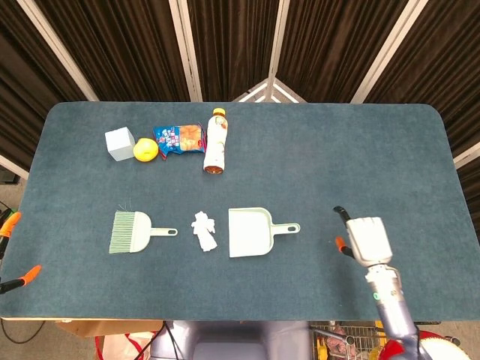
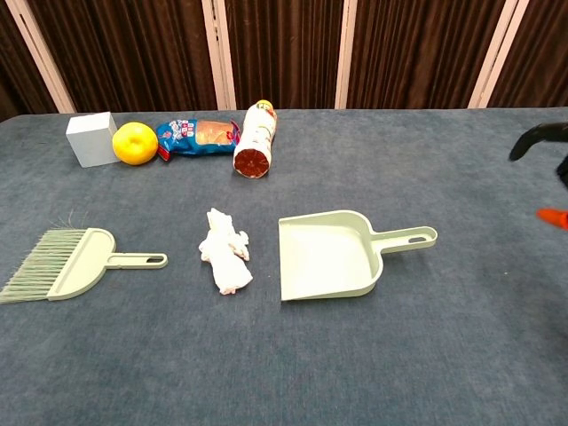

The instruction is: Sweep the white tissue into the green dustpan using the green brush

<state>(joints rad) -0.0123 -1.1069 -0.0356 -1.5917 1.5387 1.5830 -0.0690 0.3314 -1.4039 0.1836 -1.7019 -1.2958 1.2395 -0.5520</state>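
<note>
My right hand (image 1: 364, 239) is hovering near the bench's (image 1: 315, 150) front edge, right of the green dustpan (image 1: 250, 232); I cannot tell its grip. The white tissue (image 1: 203, 230) is lying between dustpan and green brush (image 1: 131, 231). A bottle (image 1: 215, 140) is lying toward the far edge.

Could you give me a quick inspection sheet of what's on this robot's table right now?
Surface: blue table, flat carpet-like top.
Job's things: green brush lies left, white tissue in the middle, green dustpan right, its mouth facing the tissue; all untouched.
Clutter: white cube, yellow fruit, snack bag, bottle lying on its side, along the far left.
Hands: right hand right of the dustpan handle, holding nothing; left hand at the table's left edge.
Cables: black ones off the table's front edge.
Surroundings: dark curtains behind.
</note>
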